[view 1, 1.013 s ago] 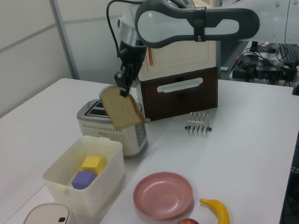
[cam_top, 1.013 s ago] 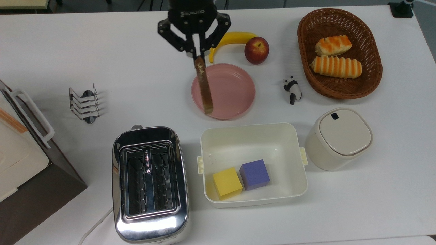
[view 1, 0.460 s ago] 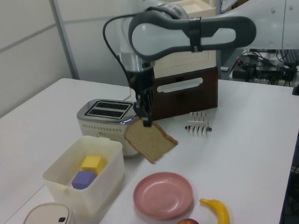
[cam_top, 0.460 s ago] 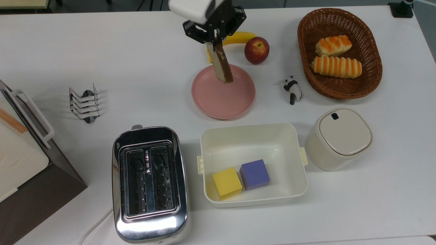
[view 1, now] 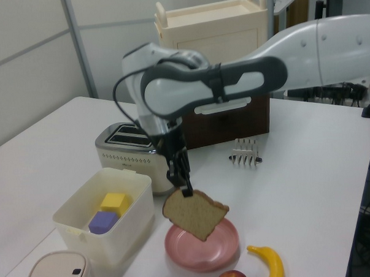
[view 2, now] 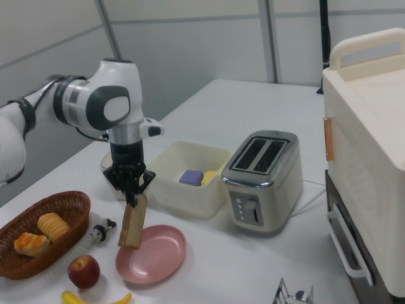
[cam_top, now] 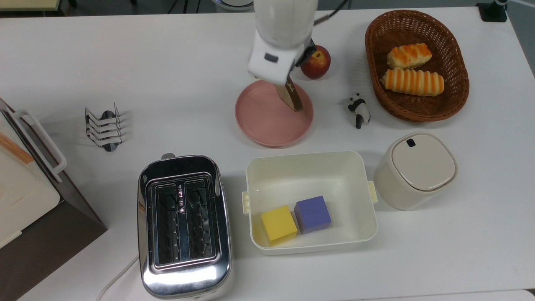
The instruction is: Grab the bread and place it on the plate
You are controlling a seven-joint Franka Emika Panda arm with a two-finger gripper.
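A tan-brown slice of bread [view 1: 195, 213] hangs on edge from my gripper [view 1: 186, 189], which is shut on its top crust. The slice is just above the pink plate [view 1: 189, 255], over the side nearer the apple; whether its lower corner touches the plate I cannot tell. In the top view the white wrist covers the gripper, and the bread [cam_top: 292, 97] pokes out below it over the plate [cam_top: 263, 121]. In the right view the gripper [view 2: 133, 199] holds the bread [view 2: 133, 228] upright at the left edge of the plate [view 2: 158, 256].
Close behind the plate are an apple [cam_top: 315, 62] and a banana [view 1: 270, 263]. A panda figure [cam_top: 358, 109] and a wicker basket [cam_top: 453, 100] of rolls lie to the top view's right. A white tub [cam_top: 309, 167], toaster [cam_top: 184, 225], lidded canister [cam_top: 418, 169] and toast rack [cam_top: 104, 127] stand nearby.
The gripper has carried the bread from beside the toaster down and across to the plate, turning at the wrist. The slice now hangs low over the plate.
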